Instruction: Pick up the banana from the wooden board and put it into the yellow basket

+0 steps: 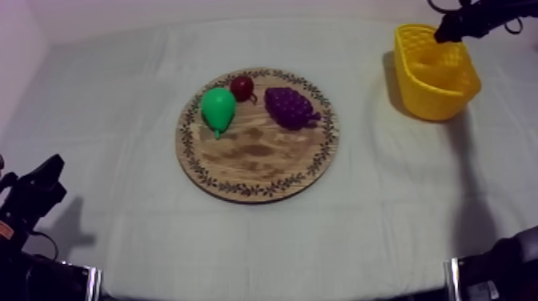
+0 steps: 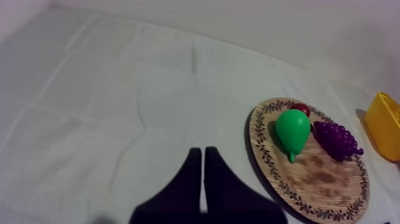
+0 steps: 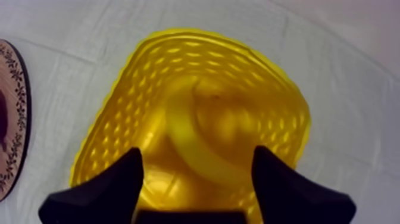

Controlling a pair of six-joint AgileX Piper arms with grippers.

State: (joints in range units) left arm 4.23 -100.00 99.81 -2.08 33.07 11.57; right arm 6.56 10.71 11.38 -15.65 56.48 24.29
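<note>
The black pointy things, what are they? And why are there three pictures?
They are a robot's fingers. One picture looks down on the table from above; the other two come from cameras riding on its two arms. The left gripper rests shut above the table. The right gripper hangs open over the yellow basket, where a curved yellow shape, probably the banana, lies. On the wooden board sit a pear, a small red fruit and grapes. Nothing is held.

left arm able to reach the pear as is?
Probably yes: only bare cloth lies between the left claw and the board, and the pear sits on that side. Claw is shut, so open first.
</note>
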